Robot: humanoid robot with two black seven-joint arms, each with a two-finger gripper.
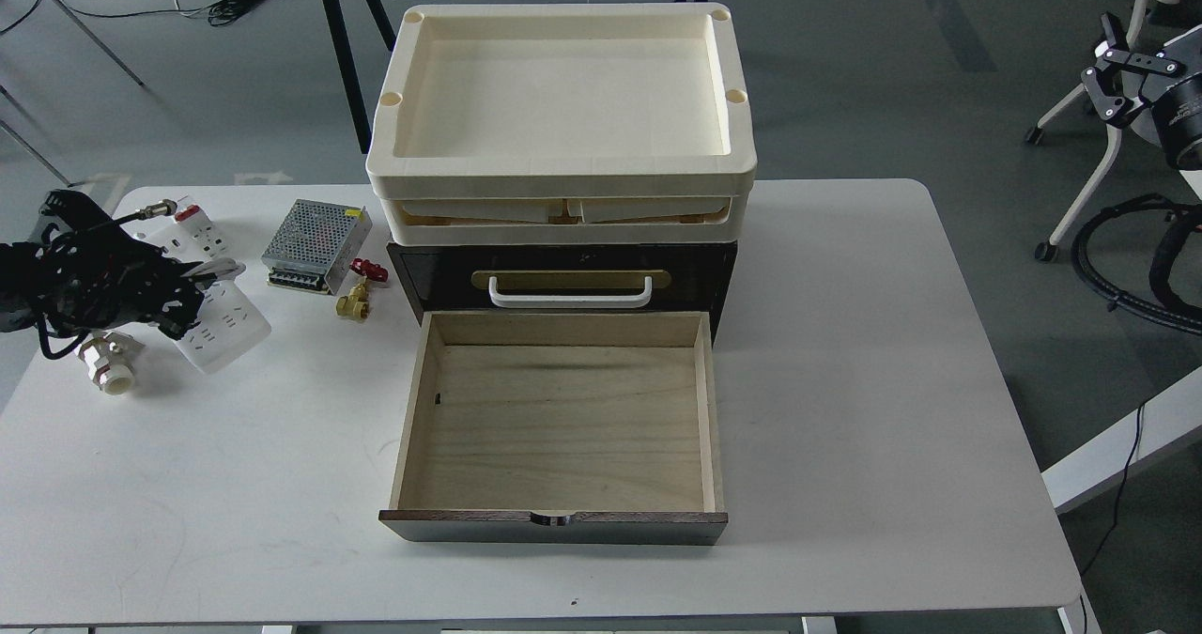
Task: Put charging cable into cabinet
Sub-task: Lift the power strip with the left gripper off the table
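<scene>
The charging cable (223, 326), a white power strip, hangs tilted in my left gripper (199, 298) at the table's left edge, lifted off the table top. The gripper is shut on the strip, and its cord is hidden behind the black arm. The cabinet (563, 277) is dark brown and stands at mid-table. Its lower drawer (563, 427) is pulled open, with a bare pale wood floor. The drawer lies to the right of the strip. My right gripper (1110, 75) is raised off the table at the far right, too small to read.
Cream trays (563, 99) are stacked on the cabinet. A white breaker with a red switch (194, 225), a silver power supply box (315, 233) and a brass valve with a red handle (357, 296) lie between strip and cabinet. A white pipe fitting (105, 371) lies below my left gripper.
</scene>
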